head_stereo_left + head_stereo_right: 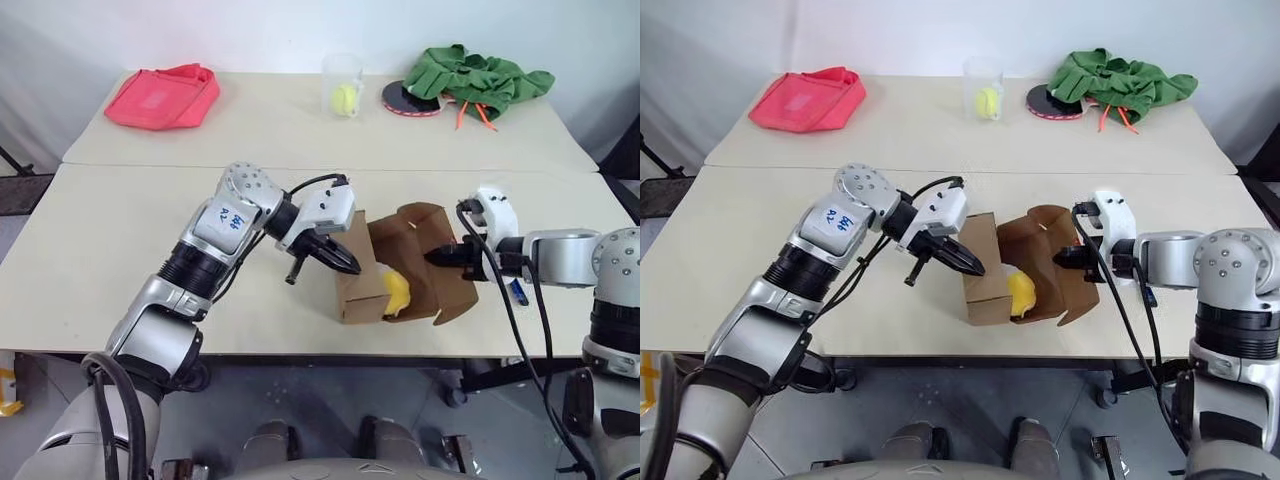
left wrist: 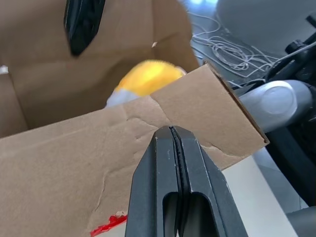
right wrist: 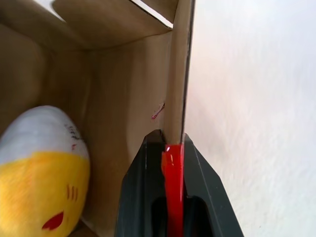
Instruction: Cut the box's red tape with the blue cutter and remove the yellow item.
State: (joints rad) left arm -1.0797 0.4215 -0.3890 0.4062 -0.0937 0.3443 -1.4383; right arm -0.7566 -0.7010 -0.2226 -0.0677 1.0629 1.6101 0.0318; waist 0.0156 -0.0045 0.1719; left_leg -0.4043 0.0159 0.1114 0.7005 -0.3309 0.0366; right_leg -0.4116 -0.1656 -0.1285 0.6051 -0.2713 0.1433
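- The box [image 1: 400,265] is set on the near table [image 1: 100,250], close to its front edge, flaps spread open; its long axis runs front to back.
- The yellow item [image 1: 397,292] is seen inside the box, at its near end.
- The left gripper [image 1: 345,262] is closed with nothing between its fingers, just above the box's left flap.
- The right gripper [image 3: 174,148] is clamped on the edge of the right flap, where red tape [image 3: 172,187] is stuck.
- The cutter [image 1: 517,291] is partly hidden behind the right arm, on the table just right of the box.
- Open tabletop is left on the far left; a red bag [image 1: 162,96], cup [image 1: 343,85] and green cloth [image 1: 475,78] are well apart, on the far table.
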